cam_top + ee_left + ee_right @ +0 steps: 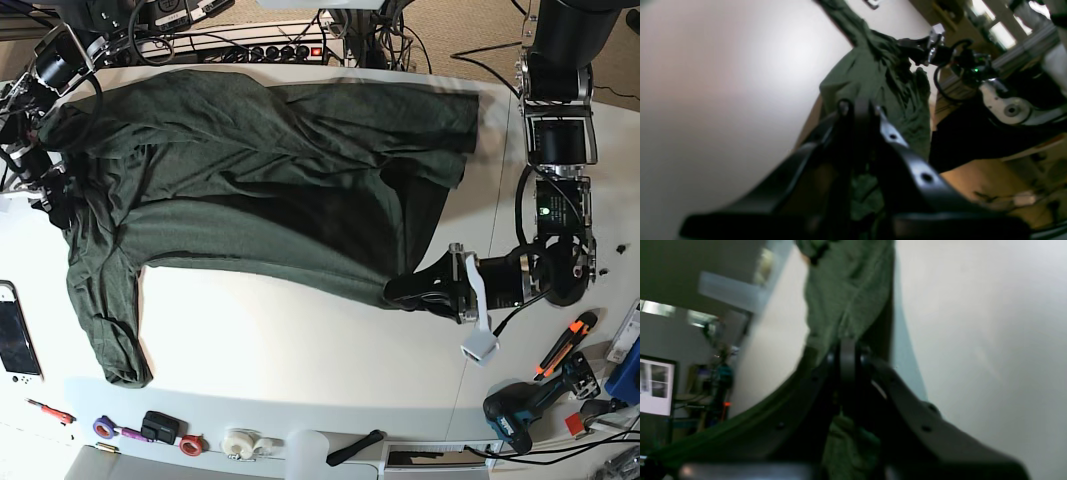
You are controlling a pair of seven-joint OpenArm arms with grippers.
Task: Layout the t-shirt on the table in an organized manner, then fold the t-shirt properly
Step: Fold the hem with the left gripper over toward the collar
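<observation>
Base view: the t-shirt [250, 170] lies spread over the far half of the table [300, 370], but it's still lumpy, w/ folds across the middle and one sleeve hanging down near the table's side. So this looks like the lay-out step, not the folding yet.

The left gripper [415, 290] is pinched tight on the shirt's lower corner, on the side by the tools. The right gripper [48, 195] is on the other side, at the dark bunched bit near the shoulder; from the right wrist view it's shut on green cloth too [846, 350].

Next move, I think: pull the two held spots apart and toward the front, so the cloth goes flat, then let go.

Room: lots of bare white table in front of the shirt, good for dragging. Watch the edges tho. The shirt's far edge sits close to the table's back edge, by the power strip [270, 52]. Small stuff lines the front edge: tape rolls [245, 443], a drill [525, 405], a phone [18, 335]. Don't drag cloth into those.
</observation>
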